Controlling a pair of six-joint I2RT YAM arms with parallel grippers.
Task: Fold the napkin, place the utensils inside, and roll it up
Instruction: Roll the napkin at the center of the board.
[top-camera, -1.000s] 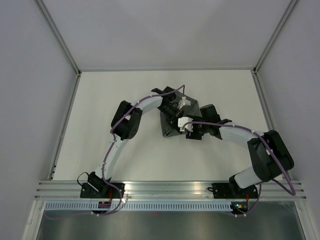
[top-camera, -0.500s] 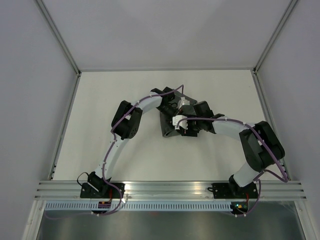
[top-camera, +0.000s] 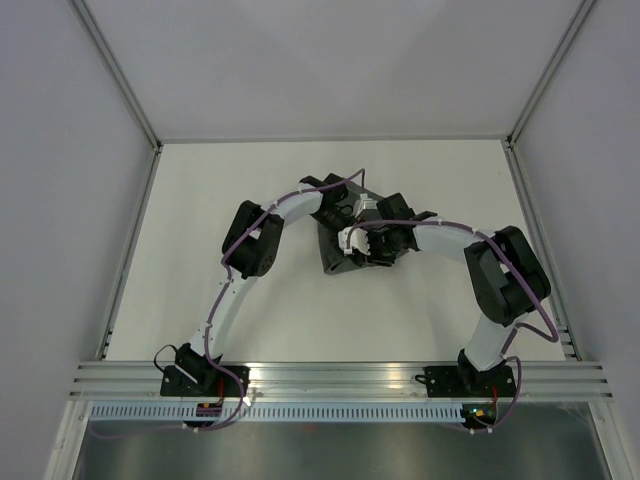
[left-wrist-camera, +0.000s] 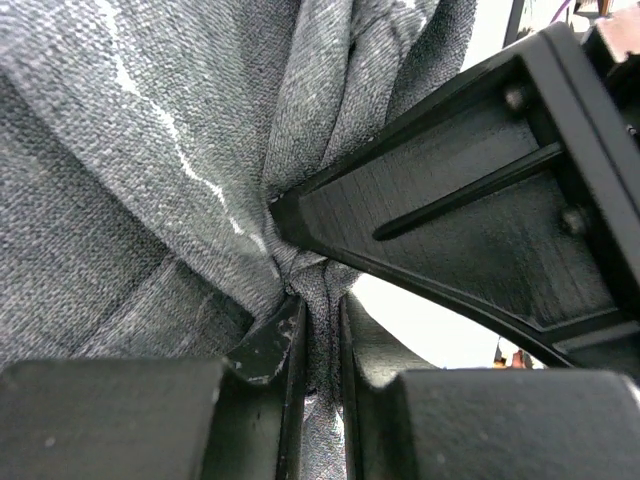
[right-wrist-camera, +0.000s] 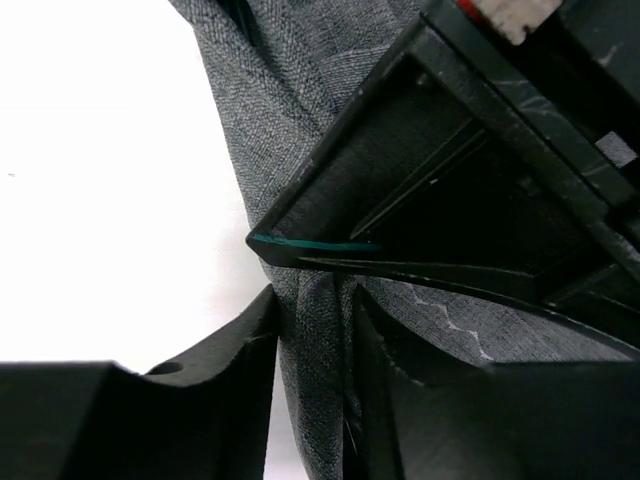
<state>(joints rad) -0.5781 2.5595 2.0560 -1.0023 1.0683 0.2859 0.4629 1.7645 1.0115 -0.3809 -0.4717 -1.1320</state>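
The dark grey napkin (top-camera: 334, 264) is bunched up in the middle of the table, mostly hidden under both grippers. My left gripper (top-camera: 350, 218) is shut on a thin fold of the napkin (left-wrist-camera: 150, 150), which is pinched between its fingers (left-wrist-camera: 322, 340). My right gripper (top-camera: 353, 242) meets it from the right. Its jaws (right-wrist-camera: 315, 350) press a thicker fold of napkin (right-wrist-camera: 290, 90) from both sides, just below the left gripper's fingertip (right-wrist-camera: 300, 243). In the left wrist view the right gripper's finger (left-wrist-camera: 480, 220) touches the cloth just above my own jaws. The utensils are out of view.
The white table (top-camera: 200, 220) lies inside grey walls, with metal rails along its left and right sides and an aluminium rail at the near edge (top-camera: 340, 378). Both arms arch over the table's middle, and purple cables run along them.
The right arm has moved its gripper slightly left and down, still beside the left one. Its jaws have closed from wide open onto the napkin fold. The left gripper kept its grip and place.
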